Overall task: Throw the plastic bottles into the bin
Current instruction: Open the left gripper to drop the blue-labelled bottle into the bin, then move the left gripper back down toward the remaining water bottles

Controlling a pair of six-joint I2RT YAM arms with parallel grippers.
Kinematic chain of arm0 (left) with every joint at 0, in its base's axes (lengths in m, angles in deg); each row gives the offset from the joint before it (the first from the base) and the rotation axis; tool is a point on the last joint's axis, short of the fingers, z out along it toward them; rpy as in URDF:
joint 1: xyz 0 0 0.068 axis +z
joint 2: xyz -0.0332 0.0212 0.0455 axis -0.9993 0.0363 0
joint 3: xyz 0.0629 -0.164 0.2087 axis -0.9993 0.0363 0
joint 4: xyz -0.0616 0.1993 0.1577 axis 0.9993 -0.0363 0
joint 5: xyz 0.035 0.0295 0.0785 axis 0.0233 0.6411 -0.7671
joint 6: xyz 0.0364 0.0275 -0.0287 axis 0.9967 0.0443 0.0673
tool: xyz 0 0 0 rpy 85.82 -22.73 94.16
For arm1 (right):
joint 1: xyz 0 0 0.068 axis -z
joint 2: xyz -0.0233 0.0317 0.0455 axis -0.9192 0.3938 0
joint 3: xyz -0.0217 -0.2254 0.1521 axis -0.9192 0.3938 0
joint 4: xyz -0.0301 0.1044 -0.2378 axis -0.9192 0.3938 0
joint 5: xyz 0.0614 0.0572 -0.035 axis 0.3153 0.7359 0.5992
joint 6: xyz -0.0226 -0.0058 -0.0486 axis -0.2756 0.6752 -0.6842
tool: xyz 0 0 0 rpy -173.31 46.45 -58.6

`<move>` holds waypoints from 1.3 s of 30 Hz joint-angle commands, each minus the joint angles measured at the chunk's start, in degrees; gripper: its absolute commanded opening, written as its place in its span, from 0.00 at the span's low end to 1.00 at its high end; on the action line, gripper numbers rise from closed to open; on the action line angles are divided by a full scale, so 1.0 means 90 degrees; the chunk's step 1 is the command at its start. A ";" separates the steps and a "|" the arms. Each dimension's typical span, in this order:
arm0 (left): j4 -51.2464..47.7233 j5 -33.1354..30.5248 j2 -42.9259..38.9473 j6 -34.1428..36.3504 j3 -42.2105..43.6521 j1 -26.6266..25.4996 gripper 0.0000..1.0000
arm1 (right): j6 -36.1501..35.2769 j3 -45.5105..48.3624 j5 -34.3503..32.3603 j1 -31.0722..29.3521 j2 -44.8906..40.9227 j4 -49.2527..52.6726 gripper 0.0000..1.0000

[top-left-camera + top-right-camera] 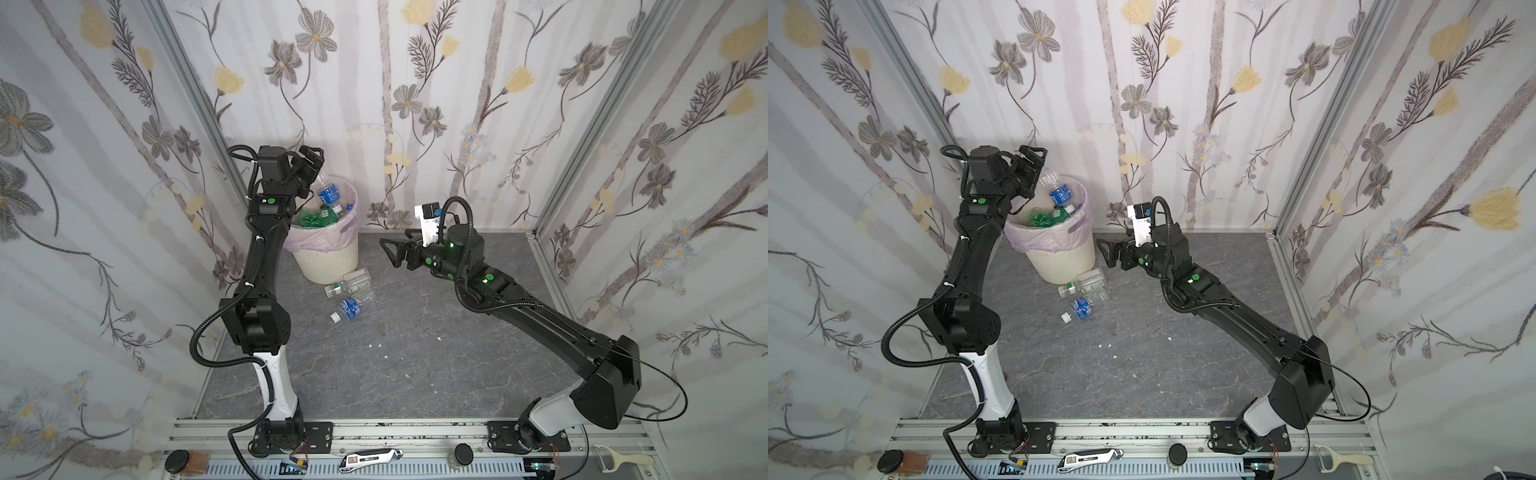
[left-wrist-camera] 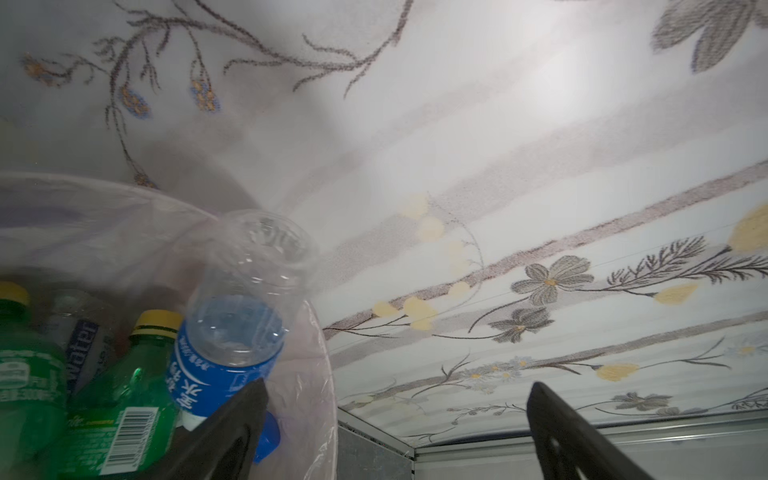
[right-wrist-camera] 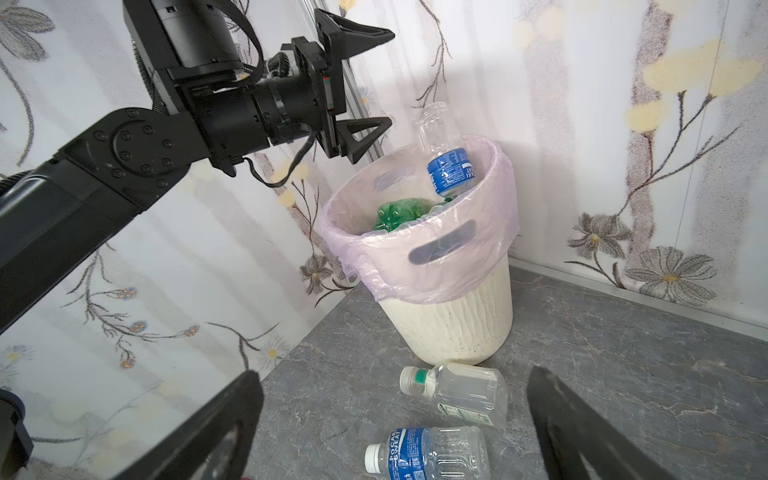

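Grey tabletop (image 1: 415,353), bin (image 1: 328,262) at 11 o'clock: left claw (image 1: 311,162) gapes empty over its rim; right claw (image 1: 388,253), equally wide and empty, should straddle a loose bottle (image 1: 349,309) crosswise.

The left gripper (image 2: 397,386) hung at the bin's (image 2: 322,374) edge, its jaws spread wide with nothing between them. Inside the bin, against the pink liner (image 2: 104,224), a clear bottle with a blue label (image 2: 241,324) stood neck down, its base poking above the rim. Deeper in lay a green bottle (image 2: 124,395) with a yellow cap and a second green bottle (image 2: 25,374). Between them sat what looked like a pale bottle (image 2: 85,345) lettered "water", though it was too blurred to be sure. Beyond the bin rose the flowered wall (image 2: 540,166).
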 commanded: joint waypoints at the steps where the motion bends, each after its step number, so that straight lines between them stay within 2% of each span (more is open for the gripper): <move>1: 0.0334 0.0032 -0.0299 0.0132 0.0170 0.0008 1.00 | 0.0062 0.0038 -0.0029 -0.0004 -0.0004 -0.0167 1.00; 8: 0.0338 -0.0020 -0.0920 0.0390 0.0848 -0.0002 1.00 | 0.0181 0.0047 0.0086 -0.0033 0.0070 -0.0226 1.00; 27: 0.0335 0.0087 -0.1884 0.1121 0.2232 -0.0103 1.00 | 0.0153 0.0501 -0.0022 -0.0082 -0.0167 -0.0226 1.00; 33: 0.0305 -0.0245 -0.2620 0.1795 0.3189 -0.0693 1.00 | 0.0151 0.0787 -0.0066 -0.0082 -0.0279 -0.0307 1.00; 39: -0.0081 -0.1031 -0.3147 0.2896 0.4025 -0.1686 1.00 | 0.0099 0.1346 -0.0208 -0.0082 -0.0677 -0.0377 1.00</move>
